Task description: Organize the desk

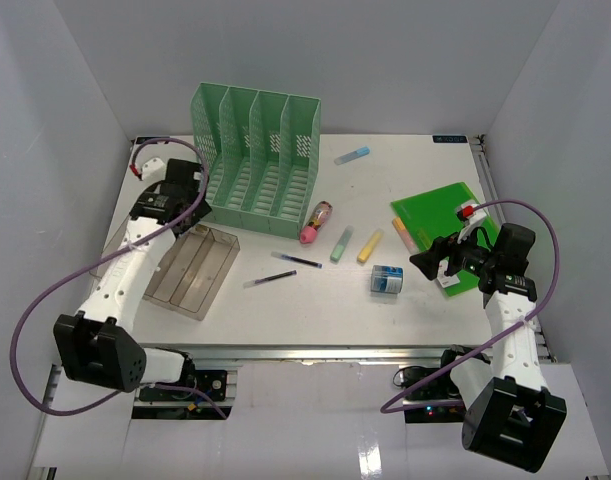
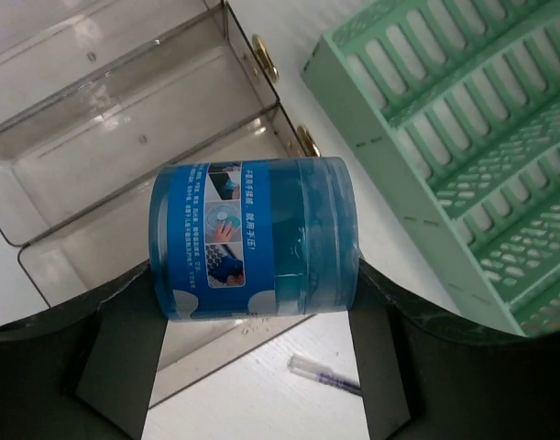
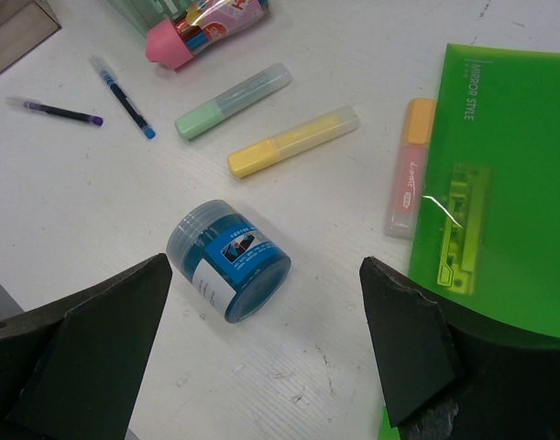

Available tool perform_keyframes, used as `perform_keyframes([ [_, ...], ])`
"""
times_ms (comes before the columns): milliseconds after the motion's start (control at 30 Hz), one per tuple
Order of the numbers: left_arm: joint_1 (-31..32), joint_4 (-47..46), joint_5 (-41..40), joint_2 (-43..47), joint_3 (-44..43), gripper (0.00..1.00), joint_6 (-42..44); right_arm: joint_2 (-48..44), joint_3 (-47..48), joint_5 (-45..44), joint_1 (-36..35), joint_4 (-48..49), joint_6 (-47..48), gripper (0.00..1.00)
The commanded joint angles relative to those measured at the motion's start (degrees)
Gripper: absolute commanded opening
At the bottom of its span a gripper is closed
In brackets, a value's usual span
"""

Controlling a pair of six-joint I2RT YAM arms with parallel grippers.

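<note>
My left gripper is shut on a blue jar with a printed label, held sideways over the far end of the clear plastic tray. In the top view that gripper hangs between the tray and the mint-green file rack. A second blue jar lies on its side on the white desk. My right gripper hovers open above and just right of this jar, not touching it.
A green folder lies at the right with an orange highlighter beside it. Green and yellow highlighters, two pens, a pink tube and a blue highlighter are scattered mid-desk.
</note>
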State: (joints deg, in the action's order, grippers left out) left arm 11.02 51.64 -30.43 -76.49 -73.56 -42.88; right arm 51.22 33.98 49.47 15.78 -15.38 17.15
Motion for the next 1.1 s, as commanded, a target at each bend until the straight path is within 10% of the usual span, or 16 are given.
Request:
perform_keyframes([
  [0, -13.80, -10.01, -1.40, -4.43, -4.80, 0.00, 5.38, 1.45, 2.10, 0.58, -0.04, -0.19, 0.93, 0.90],
  [233, -27.17, -15.64, 1.24, -14.37, -7.23, 0.00, 3.88, 3.02, 2.50, 2.61, -0.04, -2.12, 4.50, 0.90],
  [800, -29.13, -23.52, 9.38, -22.10, -3.19, 0.00, 4.14, 5.47, 2.67, 1.59, 0.13, -2.90, 7.20, 0.90],
  [1000, -29.45, -23.17, 11.76, -23.39, -2.73, 0.15, 3.45, 5.38, 2.67, 1.62, 0.13, -2.96, 7.32, 0.90],
  [1067, -29.43, -23.22, 13.99, -22.63, -2.34, 0.37, 3.32, 5.25, 2.67, 1.89, 0.13, -3.03, 7.37, 0.90],
])
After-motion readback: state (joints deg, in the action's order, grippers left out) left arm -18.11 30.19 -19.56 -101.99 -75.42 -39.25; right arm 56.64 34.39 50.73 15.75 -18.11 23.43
